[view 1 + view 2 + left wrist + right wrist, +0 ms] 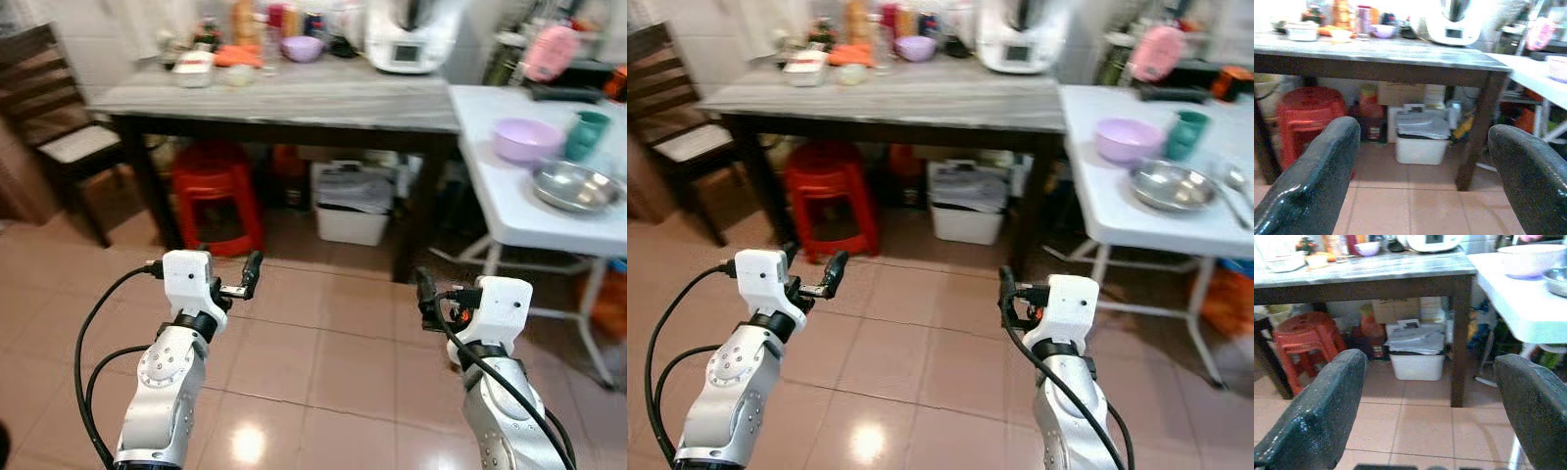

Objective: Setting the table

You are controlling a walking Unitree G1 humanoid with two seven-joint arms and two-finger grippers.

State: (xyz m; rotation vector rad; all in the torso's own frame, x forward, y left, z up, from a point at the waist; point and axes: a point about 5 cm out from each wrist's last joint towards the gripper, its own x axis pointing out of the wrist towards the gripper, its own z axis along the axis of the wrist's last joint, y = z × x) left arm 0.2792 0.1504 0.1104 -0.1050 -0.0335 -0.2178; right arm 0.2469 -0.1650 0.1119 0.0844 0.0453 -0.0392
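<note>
Silver arms raised, left claw [1422, 161] and right claw [1430, 401] spread.

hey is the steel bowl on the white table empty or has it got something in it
Seems empty: the shiny steel bowl on the white folding table shows only bare metal inside, though the image is slightly blurred.

The scene is brightly lit from above and behind. Overhead light leaves a white glare spot on the glossy terracotta floor tiles [247, 443]. The back wall is overexposed. Deep shadow lies beneath the grey marble-topped dark-legged table [294, 98]. All views are slightly soft; the near black fingers [1312, 181] are out of focus.
</note>
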